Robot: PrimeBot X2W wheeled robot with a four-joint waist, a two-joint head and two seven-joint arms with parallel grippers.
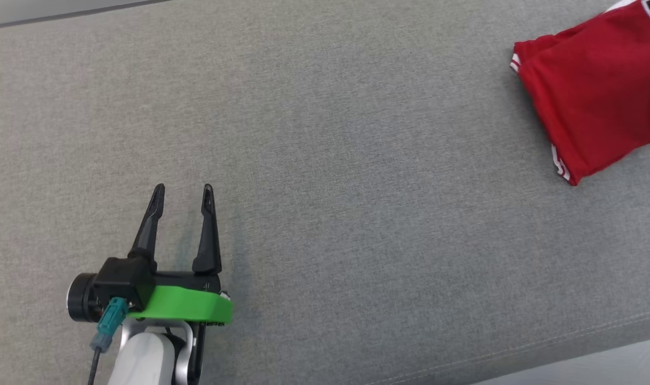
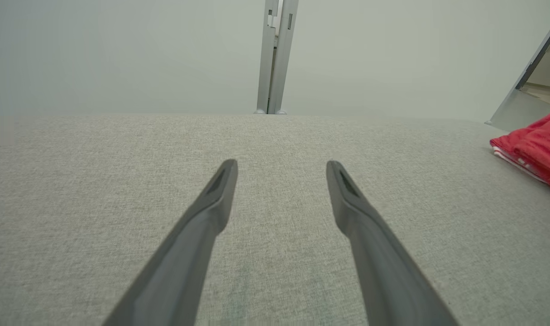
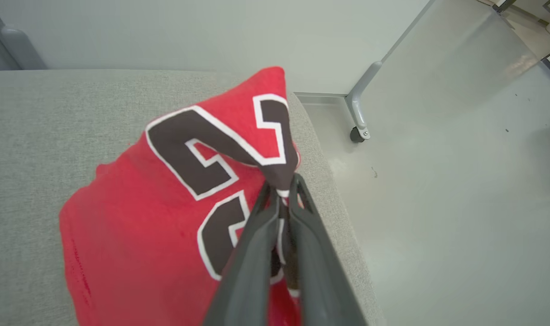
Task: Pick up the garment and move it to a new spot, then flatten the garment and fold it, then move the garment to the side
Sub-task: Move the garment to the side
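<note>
Right wrist view puts the red jersey in a compact folded bundle, black white-edged numerals facing up, at the right end of the grey upholstered surface, close to the edge where the floor begins. The right gripper is clenched on a raised fold of the jersey at a numeral, pulling that corner into a peak. Head view shows the left gripper well apart from the bundle over bare fabric, jaws released and holding nothing. Judging by the tidy folded shape and its place at the edge, flattening and folding look done and the move aside is in hand; setting down and letting go appear to remain.
</note>
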